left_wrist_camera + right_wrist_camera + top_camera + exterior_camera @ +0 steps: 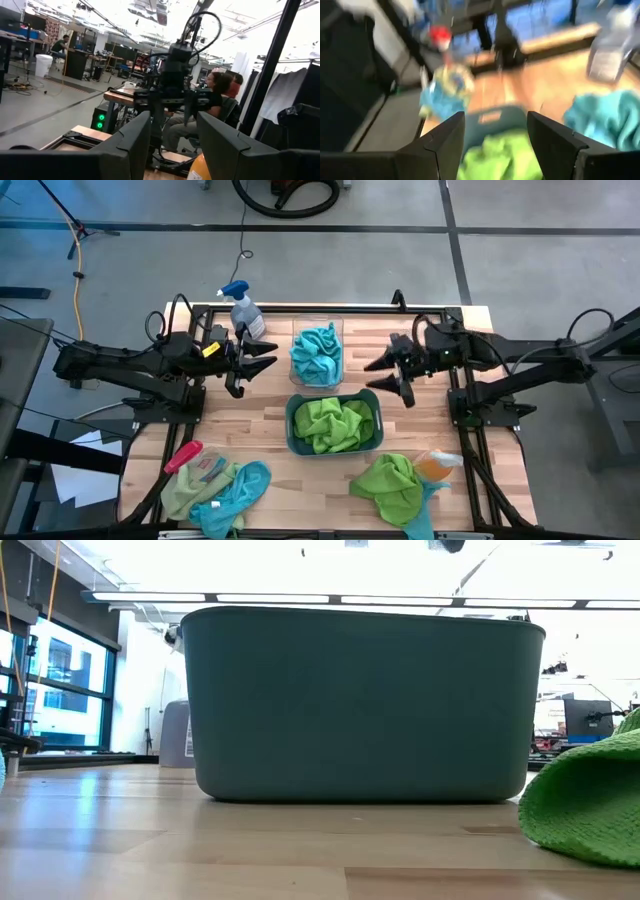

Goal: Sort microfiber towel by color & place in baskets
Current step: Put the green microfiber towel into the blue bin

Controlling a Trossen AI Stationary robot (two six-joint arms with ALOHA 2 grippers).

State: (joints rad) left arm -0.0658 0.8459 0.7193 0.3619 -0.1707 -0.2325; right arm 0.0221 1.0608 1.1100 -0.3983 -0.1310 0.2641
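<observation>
Towels: blue in clear bin [318, 330], green in teal bin [294, 435]; mixed pile [215, 485] front-left, green towel [392, 483] front-right over blue. Left gripper [262, 357], right gripper [377, 370] raised, part open, empty. Risk: grabbing overlapped colours together, missorting.

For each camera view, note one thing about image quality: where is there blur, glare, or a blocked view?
High view: sharp and evenly lit. Low view: the dark teal basket blocks most of the scene, against glaring ceiling lights. Left wrist view: bright overhead glare. Right wrist view: blurred throughout, smearing the green towels and the spray bottle.
</observation>
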